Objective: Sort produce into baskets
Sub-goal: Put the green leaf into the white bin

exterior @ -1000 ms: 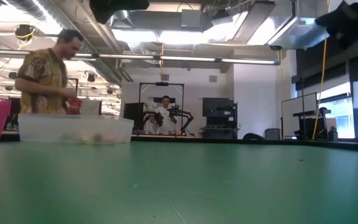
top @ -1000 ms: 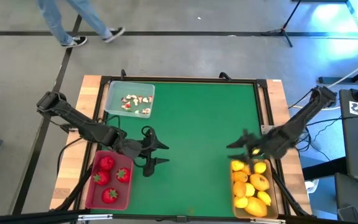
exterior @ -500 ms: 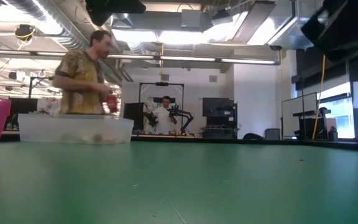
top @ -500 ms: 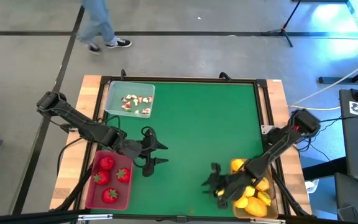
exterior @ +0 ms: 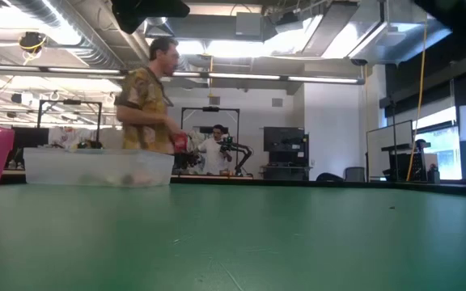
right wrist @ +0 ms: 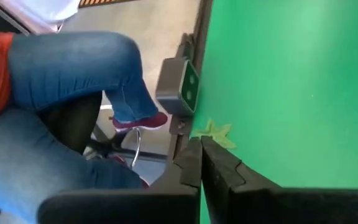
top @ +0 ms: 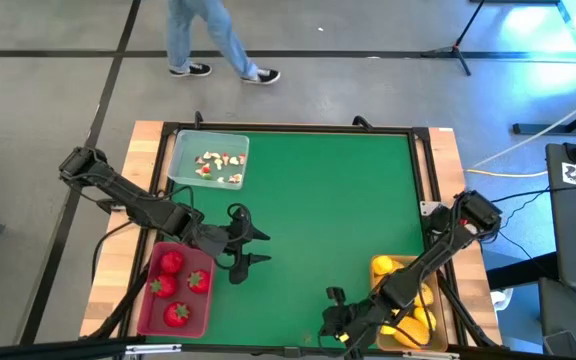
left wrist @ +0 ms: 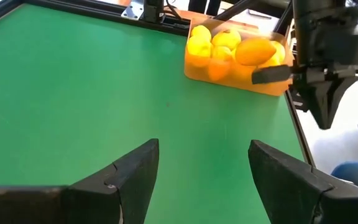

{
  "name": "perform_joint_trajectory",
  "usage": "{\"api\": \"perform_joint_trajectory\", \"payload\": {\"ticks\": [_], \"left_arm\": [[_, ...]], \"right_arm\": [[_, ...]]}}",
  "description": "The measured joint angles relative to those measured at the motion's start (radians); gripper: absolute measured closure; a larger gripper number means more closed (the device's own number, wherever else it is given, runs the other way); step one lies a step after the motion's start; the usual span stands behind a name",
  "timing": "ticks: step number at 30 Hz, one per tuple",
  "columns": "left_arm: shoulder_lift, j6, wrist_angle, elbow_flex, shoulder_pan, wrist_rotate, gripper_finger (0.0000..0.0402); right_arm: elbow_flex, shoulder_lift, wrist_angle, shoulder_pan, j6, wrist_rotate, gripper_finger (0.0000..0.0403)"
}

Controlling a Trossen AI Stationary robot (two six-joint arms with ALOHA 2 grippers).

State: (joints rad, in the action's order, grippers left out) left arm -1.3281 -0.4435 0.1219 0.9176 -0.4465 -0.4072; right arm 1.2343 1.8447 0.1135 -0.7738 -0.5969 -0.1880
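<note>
While the left gripper (top: 251, 247) hangs with its fingers parted and nothing between them just right of the pinkish-red basket (top: 141, 306) holding four strawberries (top: 172, 263), the right gripper (top: 334, 318) sits low at the near edge of the green table (top: 318, 190), its fingers pressed together on nothing, just left of the tan-yellow basket (left wrist: 253, 83) of lemons (left wrist: 253, 51). At the far left corner, the clear basket (top: 182, 150) holds tiny white-and-red bits (top: 218, 165). Beyond the table a person (exterior: 148, 101) walks past.
</note>
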Motion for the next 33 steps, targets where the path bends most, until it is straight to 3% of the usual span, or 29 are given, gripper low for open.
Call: {"api": "perform_joint_trajectory", "payload": {"ticks": [19,33], "left_arm": [[0.000,0.052,-0.002,0.000,0.003,-0.001,0.0157],[0.000,0.050,0.000,0.000,0.002,-0.001,0.0157]], "right_arm": [[-0.001,0.201,-0.240,0.003,-0.117,0.136,0.0402],[-0.001,0.270,-0.348,0.050,-0.127,0.207,0.0403]]}}
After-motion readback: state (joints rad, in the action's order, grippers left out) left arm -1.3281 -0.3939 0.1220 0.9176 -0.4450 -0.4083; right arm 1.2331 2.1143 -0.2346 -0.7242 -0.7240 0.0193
